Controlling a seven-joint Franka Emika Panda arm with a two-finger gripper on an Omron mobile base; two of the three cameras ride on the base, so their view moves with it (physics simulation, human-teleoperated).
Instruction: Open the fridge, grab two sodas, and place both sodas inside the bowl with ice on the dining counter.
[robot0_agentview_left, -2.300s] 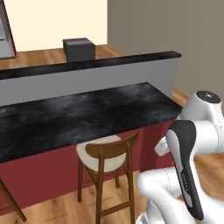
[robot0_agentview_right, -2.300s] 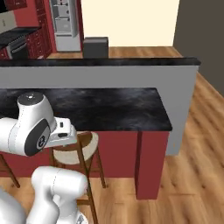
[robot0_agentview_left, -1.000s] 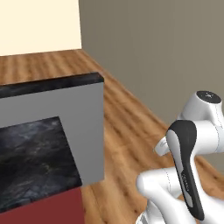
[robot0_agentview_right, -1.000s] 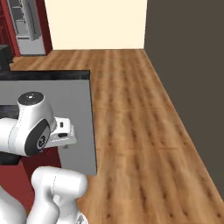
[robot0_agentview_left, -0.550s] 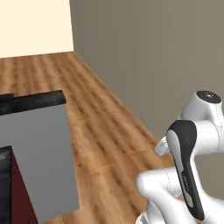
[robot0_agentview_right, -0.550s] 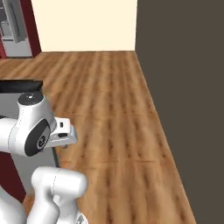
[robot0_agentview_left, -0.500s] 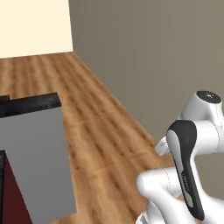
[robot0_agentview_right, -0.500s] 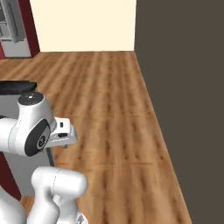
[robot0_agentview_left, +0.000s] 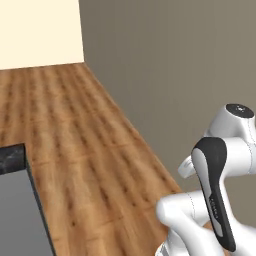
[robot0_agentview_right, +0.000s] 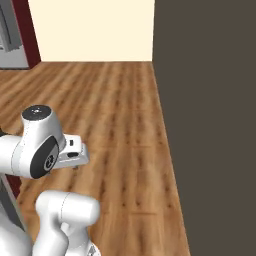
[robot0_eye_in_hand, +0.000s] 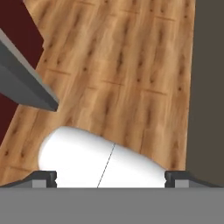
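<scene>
Wooden floor (robot0_agentview_left: 75, 150) and a dark wall (robot0_agentview_right: 210, 125) lie ahead; the gripper (robot0_eye_in_hand: 111, 177), fingers apart, holds nothing. Probably best to find the fridge (robot0_agentview_right: 12, 35) first.

Bare wood floor (robot0_agentview_right: 120, 110) lies open; dark wall (robot0_agentview_right: 210, 125) blocks the right.

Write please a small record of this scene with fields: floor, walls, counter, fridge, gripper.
floor: wood planks, bare ahead of the robot
walls: dark grey wall on the right; cream wall at the far end
counter: black corner with a grey front, at the left edge
fridge: grey sliver far left
gripper: jaws wide open, holding nothing
</scene>
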